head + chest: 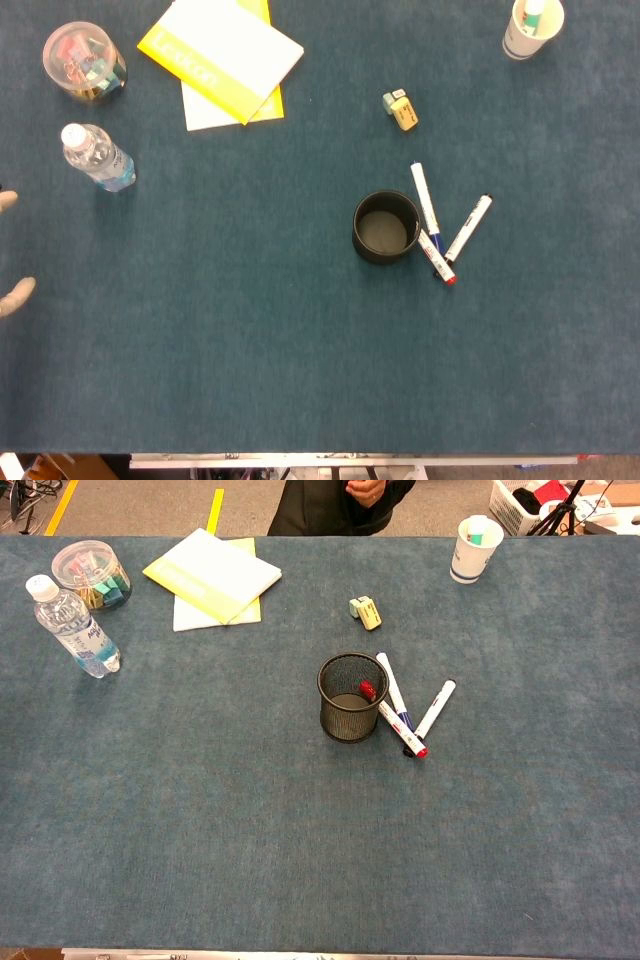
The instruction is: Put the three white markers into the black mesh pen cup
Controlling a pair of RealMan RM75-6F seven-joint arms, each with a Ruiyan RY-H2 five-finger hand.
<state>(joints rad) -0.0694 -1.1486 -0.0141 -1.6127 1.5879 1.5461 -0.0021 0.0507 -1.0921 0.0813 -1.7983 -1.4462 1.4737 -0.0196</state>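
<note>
Mid-desk (250, 350), three white markers (427, 205) lie beside the black mesh pen cup (352, 698); left hand (14, 296) barely visible, state unclear.

We seem to be in an office or lab test space. The table (200, 810) carries a blue-grey felt-like cover and desk goods: a clear tub of binder clips (90, 573), yellow and white booklets (212, 575), an eraser (365, 611), a paper cup (472, 548) and a water bottle (75, 628). Beyond the far edge we see a tan floor with a yellow tape line (215, 508) (a marked-off zone, perhaps) and a standing person in dark clothes (340, 505).
</note>
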